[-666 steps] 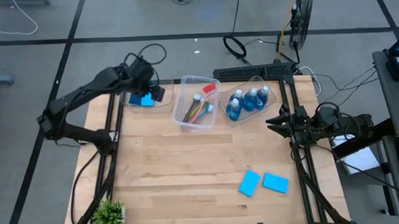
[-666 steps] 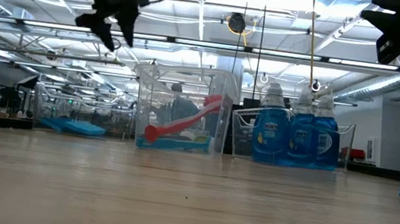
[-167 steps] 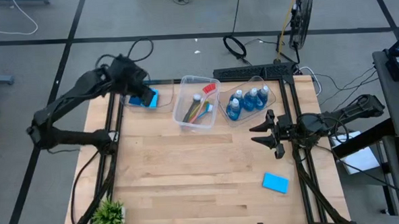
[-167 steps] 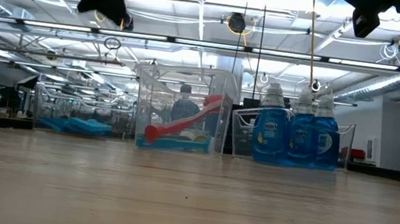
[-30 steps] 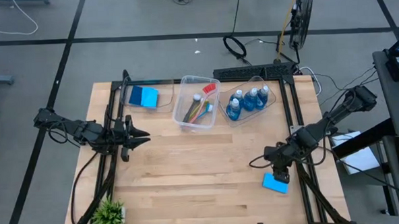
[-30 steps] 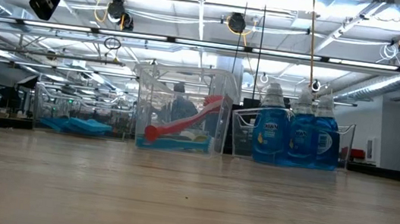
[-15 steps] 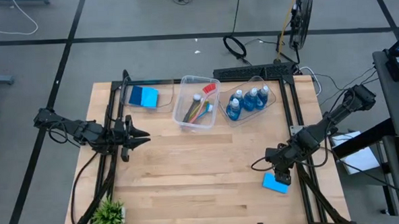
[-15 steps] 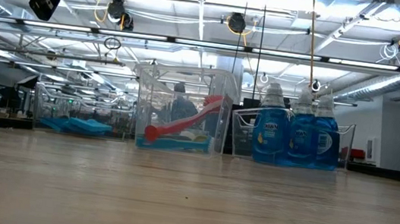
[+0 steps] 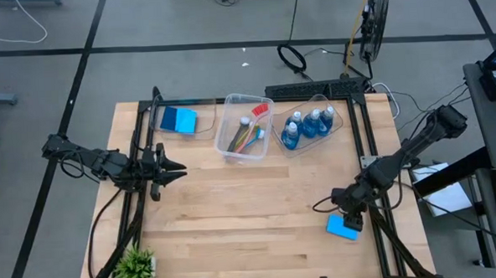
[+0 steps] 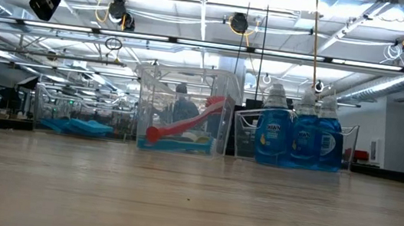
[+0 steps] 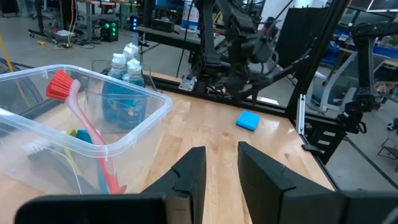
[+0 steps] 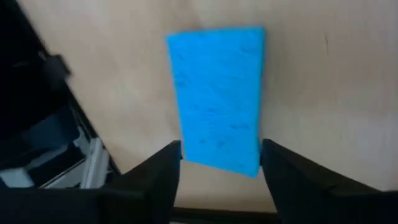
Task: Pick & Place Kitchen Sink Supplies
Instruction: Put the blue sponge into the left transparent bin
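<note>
The right gripper [image 9: 349,216], fingers spread, is hanging over the last loose sponge [image 9: 343,228] near the table's [image 9: 234,207] right front corner, apparently lining up a pick; next it likely needs lowering and closing.

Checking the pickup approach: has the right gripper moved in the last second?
Yes. In the high view the right gripper has edged toward the table's near edge, closing on the blue sponge, which lies where it was; the jaws are open around it.

Legible text: bottles [image 10: 295,140] right of the brush bin [image 10: 183,111] bear labels reading "DAWN".
</note>
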Motion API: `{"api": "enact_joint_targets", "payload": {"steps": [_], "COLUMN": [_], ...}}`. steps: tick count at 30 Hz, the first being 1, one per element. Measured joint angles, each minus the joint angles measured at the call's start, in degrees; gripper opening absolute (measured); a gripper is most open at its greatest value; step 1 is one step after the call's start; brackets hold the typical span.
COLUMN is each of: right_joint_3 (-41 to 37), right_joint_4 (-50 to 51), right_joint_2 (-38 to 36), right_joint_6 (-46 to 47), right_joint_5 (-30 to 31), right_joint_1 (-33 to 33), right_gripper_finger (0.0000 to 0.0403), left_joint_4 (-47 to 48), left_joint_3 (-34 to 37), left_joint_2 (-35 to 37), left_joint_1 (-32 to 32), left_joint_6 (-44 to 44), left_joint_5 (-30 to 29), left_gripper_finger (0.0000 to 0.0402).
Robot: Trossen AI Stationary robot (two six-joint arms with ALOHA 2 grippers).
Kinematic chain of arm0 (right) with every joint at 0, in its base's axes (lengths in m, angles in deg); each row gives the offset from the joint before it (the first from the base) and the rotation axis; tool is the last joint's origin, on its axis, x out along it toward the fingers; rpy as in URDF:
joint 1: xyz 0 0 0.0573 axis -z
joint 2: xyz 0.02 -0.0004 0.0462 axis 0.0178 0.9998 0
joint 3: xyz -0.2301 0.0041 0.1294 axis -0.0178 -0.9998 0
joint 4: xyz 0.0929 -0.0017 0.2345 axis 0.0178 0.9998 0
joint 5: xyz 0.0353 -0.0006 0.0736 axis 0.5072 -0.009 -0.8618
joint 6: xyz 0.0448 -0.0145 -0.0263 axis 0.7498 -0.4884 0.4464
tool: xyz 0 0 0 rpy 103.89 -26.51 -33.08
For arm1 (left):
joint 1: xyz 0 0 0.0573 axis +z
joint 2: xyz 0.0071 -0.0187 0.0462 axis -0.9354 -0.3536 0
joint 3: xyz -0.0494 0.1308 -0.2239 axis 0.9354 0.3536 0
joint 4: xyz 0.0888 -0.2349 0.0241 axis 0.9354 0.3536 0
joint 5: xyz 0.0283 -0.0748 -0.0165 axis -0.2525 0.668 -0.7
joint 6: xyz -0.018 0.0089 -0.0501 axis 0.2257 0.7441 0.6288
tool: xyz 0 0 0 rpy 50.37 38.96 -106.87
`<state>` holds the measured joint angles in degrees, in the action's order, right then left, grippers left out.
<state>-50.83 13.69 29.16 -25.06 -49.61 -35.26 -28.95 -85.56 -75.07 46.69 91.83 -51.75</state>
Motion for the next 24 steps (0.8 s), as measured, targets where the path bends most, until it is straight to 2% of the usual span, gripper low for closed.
{"api": "enact_joint_targets", "payload": {"steps": [5, 11, 19, 24], "right_joint_3": [-3.7, -5.3, -5.3, -5.3], "right_joint_4": [-0.3, -0.7, -3.4, -3.0], "right_joint_2": [0.0, 0.0, 0.0, 1.6], "right_joint_6": [5.0, 6.8, 6.1, 3.7], "right_joint_5": [-2.9, -2.5, 6.0, 7.9], "right_joint_1": [0.1, 0.1, 0.0, 0.0], "right_gripper_finger": [0.025, 0.0254, 0.0252, 0.0252], "left_joint_4": [0.0, 0.0, 0.0, 0.0], "left_joint_3": [0.0, 0.0, 0.0, 0.0], "left_joint_2": [0.0, 0.0, 0.0, 0.0], "left_joint_1": [0.0, 0.0, 0.0, 0.0], "left_joint_6": [0.0, 0.0, 1.0, 1.3], "left_joint_5": [0.0, 0.0, 0.0, 0.0], "left_gripper_finger": [0.0093, 0.0093, 0.0093, 0.0093]}}
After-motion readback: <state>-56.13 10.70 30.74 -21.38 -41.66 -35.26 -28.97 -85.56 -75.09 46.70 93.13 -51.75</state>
